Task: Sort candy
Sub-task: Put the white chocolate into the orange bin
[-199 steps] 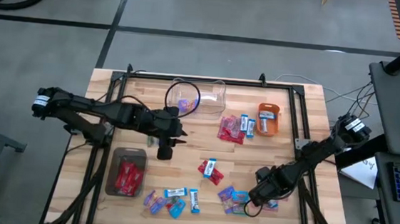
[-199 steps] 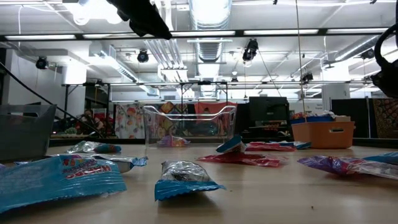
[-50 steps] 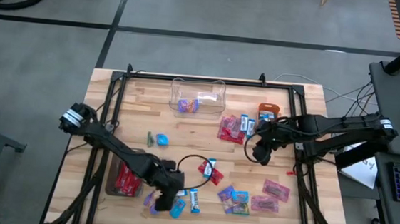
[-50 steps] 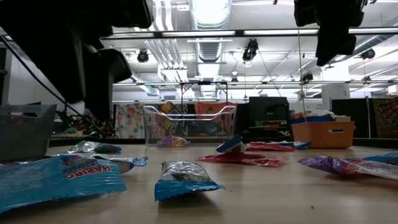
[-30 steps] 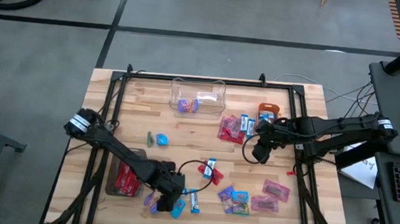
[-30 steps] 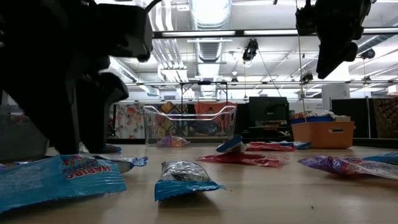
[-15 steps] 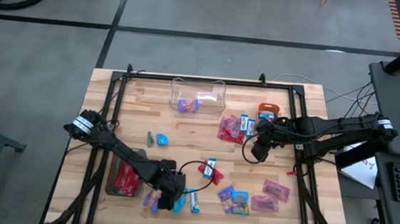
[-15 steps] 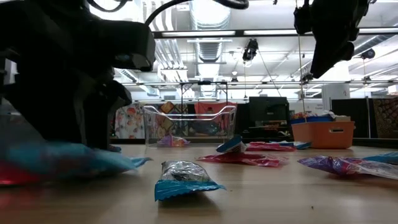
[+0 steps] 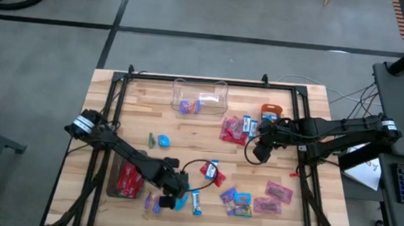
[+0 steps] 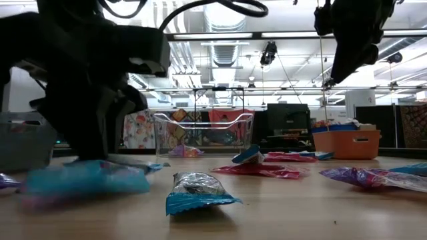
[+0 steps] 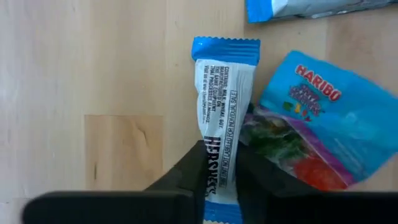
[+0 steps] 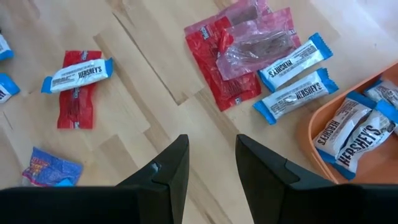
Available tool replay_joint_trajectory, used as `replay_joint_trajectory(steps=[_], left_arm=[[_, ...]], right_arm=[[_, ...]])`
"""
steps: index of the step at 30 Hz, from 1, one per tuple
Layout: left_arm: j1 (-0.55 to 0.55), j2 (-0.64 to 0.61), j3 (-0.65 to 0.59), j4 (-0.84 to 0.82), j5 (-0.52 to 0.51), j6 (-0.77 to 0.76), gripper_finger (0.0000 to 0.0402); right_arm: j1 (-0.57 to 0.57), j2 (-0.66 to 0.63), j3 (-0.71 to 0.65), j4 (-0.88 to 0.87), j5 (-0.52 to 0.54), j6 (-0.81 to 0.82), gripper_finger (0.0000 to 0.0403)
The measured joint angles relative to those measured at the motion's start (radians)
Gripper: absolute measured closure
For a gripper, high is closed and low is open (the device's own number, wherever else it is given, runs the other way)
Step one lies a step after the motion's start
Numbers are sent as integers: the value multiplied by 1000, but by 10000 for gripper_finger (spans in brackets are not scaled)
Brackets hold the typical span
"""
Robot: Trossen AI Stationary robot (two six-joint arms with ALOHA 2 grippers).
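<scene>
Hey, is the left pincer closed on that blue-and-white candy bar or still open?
Closed. In the left wrist view the left pincer pinches the blue-and-white Hershey's bar between both fingers.

blue-and-white candy bar, teal gummy packet, orange bowl

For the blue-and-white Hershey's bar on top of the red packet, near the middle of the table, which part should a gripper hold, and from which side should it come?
Probably from straight above, pinching across the narrow middle of the Hershey's bar. It lies flat across the red packet, so both long side edges are free. The right gripper hangs open above the table.
</scene>
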Motion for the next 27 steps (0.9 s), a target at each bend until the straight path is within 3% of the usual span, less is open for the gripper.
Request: replay_joint_trajectory(steps=[6, 11, 14, 17, 20, 23, 27], left_arm=[[2, -56, 0, -28, -43, 22, 391], [2, -115, 0, -30, -136, 88, 387], [5, -150, 0, -7, -259, 151, 387], [14, -171, 0, 33, -467, 199, 387], [32, -177, 0, 45, -695, 213, 386], [58, -171, 2, 47, -913, 166, 386], [86, -164, 3, 94, -988, 153, 386]], right_arm=[[0, 0, -4, 30, 73, -63, 280], [12, 0, -58, 259, 55, -249, 280], [38, 12, -147, 556, 2, -438, 280], [58, 61, -256, 955, -43, -576, 280], [66, 148, -342, 1376, -35, -652, 280], [65, 257, -388, 1748, 38, -646, 280], [58, 383, -376, 1953, 67, -640, 280]])
